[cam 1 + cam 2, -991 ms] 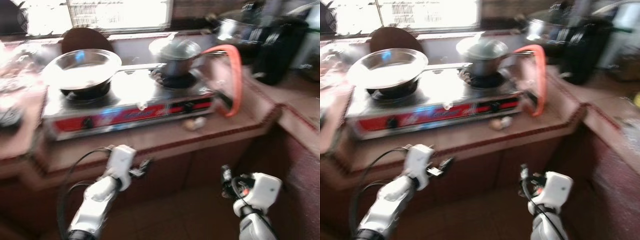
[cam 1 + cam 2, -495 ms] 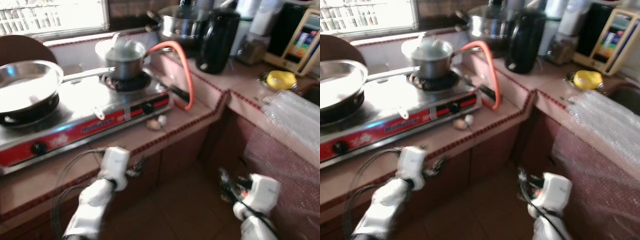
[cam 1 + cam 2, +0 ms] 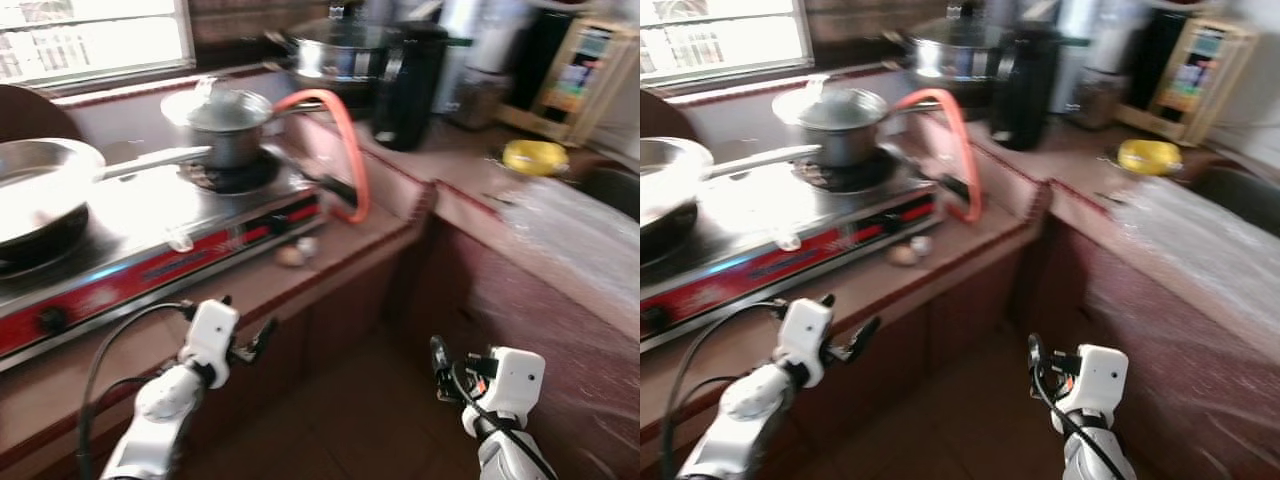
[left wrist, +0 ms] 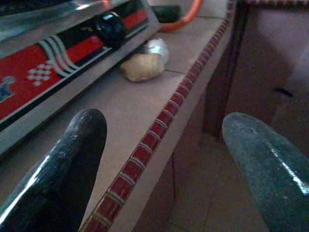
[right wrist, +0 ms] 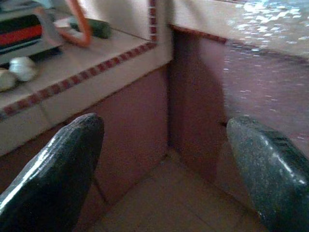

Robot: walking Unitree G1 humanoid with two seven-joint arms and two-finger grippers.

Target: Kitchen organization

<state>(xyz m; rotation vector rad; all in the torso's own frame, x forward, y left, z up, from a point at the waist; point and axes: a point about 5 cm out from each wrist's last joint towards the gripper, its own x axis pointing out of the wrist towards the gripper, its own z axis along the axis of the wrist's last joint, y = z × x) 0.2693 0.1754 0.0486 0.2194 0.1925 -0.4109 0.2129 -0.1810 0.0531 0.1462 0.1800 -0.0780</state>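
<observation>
Since a moment ago the view has swung rightward along the corner surface (image 3: 400, 215), while both arms hang low before the cabinets. Leftmost, a steel frying pan (image 3: 40, 190) sits on the red-fronted gas stove (image 3: 150, 250); its long handle is the place to grip, likely slippery. Left pincer (image 4: 159, 159) is released, empty. A ginger-like lump and a garlic-like bulb (image 4: 145, 60) lie just beside the stove, the bulb light and papery. Right pincer (image 5: 164, 164) gapes too. Blur hides the far clutter.

Stove (image 3: 150, 250) crowds counter, front strip (image 4: 145, 101) free
</observation>
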